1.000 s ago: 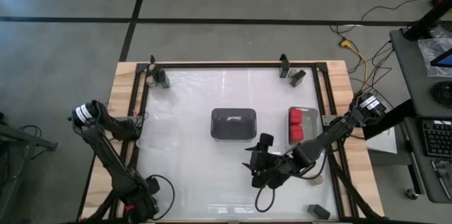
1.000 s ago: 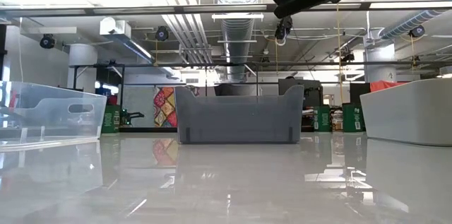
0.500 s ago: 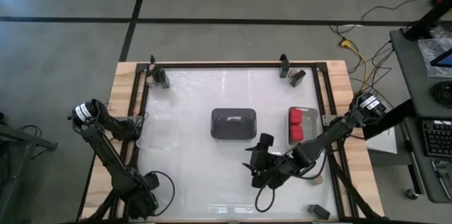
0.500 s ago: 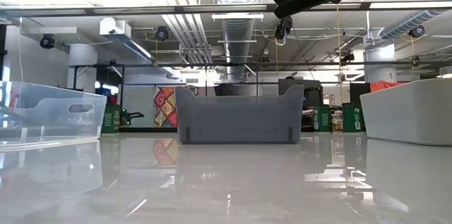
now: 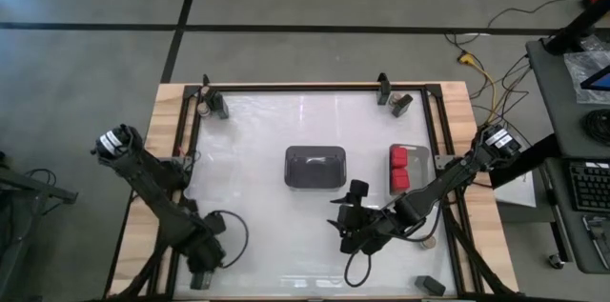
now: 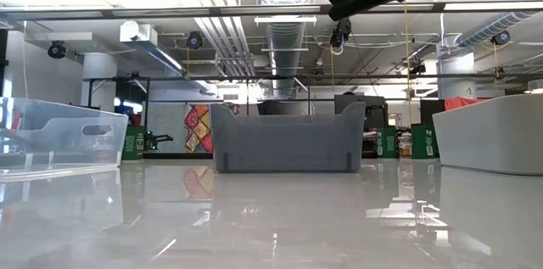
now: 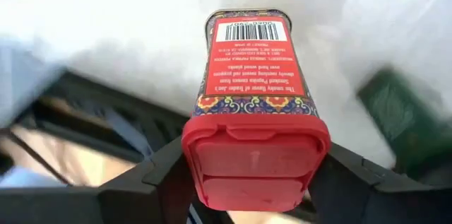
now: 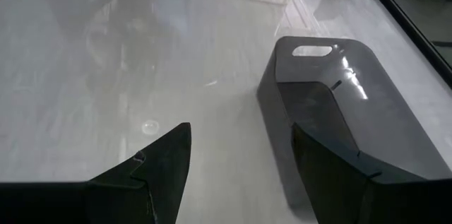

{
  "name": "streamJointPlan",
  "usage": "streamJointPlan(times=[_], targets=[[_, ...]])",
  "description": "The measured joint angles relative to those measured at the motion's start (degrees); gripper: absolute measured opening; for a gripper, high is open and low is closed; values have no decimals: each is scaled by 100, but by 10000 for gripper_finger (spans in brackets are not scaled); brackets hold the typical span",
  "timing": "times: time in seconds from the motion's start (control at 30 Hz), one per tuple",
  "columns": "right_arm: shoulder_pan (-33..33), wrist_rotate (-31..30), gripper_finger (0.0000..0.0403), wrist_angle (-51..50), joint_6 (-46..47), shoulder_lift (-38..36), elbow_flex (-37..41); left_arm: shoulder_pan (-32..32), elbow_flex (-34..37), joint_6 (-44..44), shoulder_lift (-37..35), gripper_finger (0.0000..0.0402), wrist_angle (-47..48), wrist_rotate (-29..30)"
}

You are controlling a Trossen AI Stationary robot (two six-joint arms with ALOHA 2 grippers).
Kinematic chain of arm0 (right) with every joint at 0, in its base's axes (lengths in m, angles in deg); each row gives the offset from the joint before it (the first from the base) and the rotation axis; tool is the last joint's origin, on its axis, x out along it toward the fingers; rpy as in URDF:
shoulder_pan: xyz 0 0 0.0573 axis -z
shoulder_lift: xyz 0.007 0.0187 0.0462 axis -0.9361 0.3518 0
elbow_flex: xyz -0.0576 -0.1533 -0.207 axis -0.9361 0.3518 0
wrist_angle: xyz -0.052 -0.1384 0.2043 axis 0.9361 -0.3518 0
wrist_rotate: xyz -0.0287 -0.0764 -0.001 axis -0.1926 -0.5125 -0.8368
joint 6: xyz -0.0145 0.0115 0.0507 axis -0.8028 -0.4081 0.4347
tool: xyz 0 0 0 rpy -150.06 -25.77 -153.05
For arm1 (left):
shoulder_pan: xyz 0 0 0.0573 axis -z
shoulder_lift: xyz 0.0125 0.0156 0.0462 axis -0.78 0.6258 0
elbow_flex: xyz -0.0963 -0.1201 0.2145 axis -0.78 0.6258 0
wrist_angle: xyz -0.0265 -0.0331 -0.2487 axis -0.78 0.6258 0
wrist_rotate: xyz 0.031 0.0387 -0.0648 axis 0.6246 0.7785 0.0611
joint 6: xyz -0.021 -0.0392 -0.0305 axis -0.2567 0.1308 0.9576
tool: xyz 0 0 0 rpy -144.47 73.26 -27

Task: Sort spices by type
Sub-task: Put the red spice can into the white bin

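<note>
Left arm swung inward along near-left table edge since earlier frame; left gripper (image 7: 256, 181) clamped red spice tin (image 7: 254, 111), presumably for transfer to red group. Right gripper (image 5: 351, 218) hovered near-centre, fingers parted, empty. Beyond: grey bin (image 5: 315, 166), two red tins in light grey tray (image 5: 398, 168). Glossy white table (image 5: 248, 197); workshop behind.

Seen from overhead, a white table (image 5: 257, 226) framed in wood holds a dark grey tray (image 5: 315, 167) at its centre and two red spice blocks (image 5: 398, 168) in a light grey tray (image 5: 420, 152) to the right. The left gripper (image 5: 203, 262) sits near the front-left edge; the right gripper (image 5: 348, 229) hovers just in front of the grey tray.
</note>
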Motion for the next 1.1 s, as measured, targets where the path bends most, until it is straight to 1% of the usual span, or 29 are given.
streamJointPlan(times=[0.13,0.3,0.37,0.5,0.67,0.83,0.97,1.03,1.1], targets=[[21,0,233,4,-56,0,0,-529,-148,-545,0,209,10,383],[23,33,233,4,-59,0,0,-1036,-434,-1174,0,209,-25,923],[19,44,233,4,-58,0,0,-1227,-508,-1368,1,209,-253,1007],[18,45,233,6,-33,0,0,-1564,-530,-1915,2,209,-1034,1131],[18,45,233,8,-38,0,0,-1906,-495,-2475,7,209,-1439,1255],[18,44,233,32,-38,0,0,-2142,-520,-2726,61,209,-1690,1301],[20,46,233,64,-42,0,0,-2217,-557,-2939,414,209,-1651,1184],[22,44,233,79,-58,0,0,-2228,-724,-3178,675,209,-1570,1012],[23,46,233,78,-59,0,0,-2221,-1022,-3472,925,210,-1330,977]])
